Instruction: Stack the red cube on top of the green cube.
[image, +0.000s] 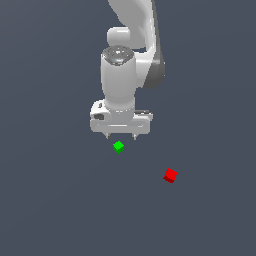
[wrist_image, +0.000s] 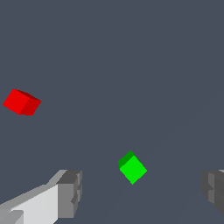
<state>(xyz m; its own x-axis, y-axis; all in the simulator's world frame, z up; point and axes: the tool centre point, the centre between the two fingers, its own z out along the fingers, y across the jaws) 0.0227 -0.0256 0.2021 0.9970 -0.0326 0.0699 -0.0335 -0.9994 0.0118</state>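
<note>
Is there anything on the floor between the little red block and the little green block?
Nothing. Between the red cube and the green cube there is only bare grey floor; both views show it.

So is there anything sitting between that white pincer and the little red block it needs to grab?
Nothing visible does. The pincer hangs open near the green cube, and the red cube sits apart, toward the exterior view's right. Only bare grey floor lies between them, and likewise between the two cubes.
</note>
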